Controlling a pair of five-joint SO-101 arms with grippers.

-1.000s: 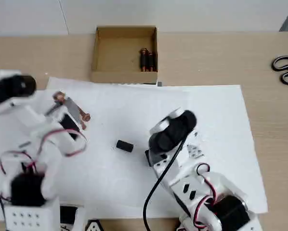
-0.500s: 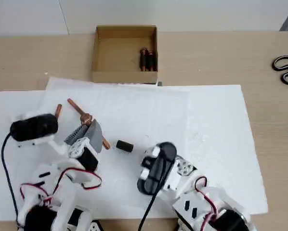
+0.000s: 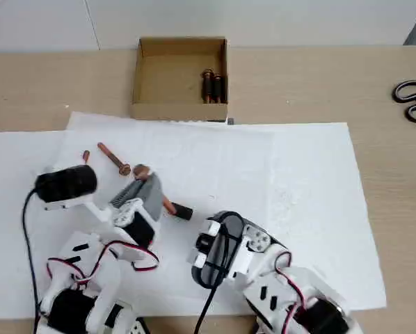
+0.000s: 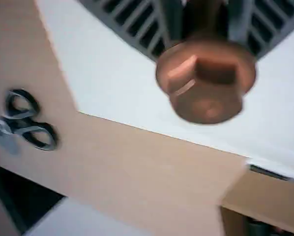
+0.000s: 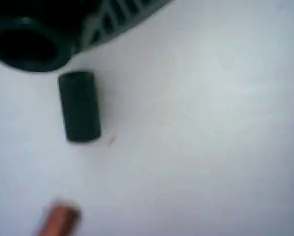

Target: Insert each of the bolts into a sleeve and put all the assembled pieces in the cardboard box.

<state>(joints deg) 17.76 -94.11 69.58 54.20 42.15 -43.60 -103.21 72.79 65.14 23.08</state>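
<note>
Close in at 6 o'clock, the right gripper (image 5: 80, 29) hangs low over the white paper (image 3: 298, 181), fingers clamped on a held sleeve (image 5: 24, 46), black, open end toward its cam. Just past that arm, approx 11 o'clock from it, a loose sleeve (image 3: 182, 212) lies flat on the paper. Left gripper (image 3: 149, 189) is at 8 o'clock, fingers pinched on a copper bolt (image 4: 206, 83), hex head up, shaft slanting down w/ its tip just beside the loose sleeve; touching or not, I can't tell. Further out at 10 o'clock, a spare bolt (image 3: 114, 158) and a second spare bolt (image 3: 85, 156) lie on the paper, apart. Far edge, 12 o'clock: cardboard box (image 3: 147, 76), assembled pieces (image 3: 213, 85) inside by its 3 o'clock wall. Scissors (image 3: 413, 101) sit way off at 2 o'clock on the bare table (image 3: 298, 83).
</note>
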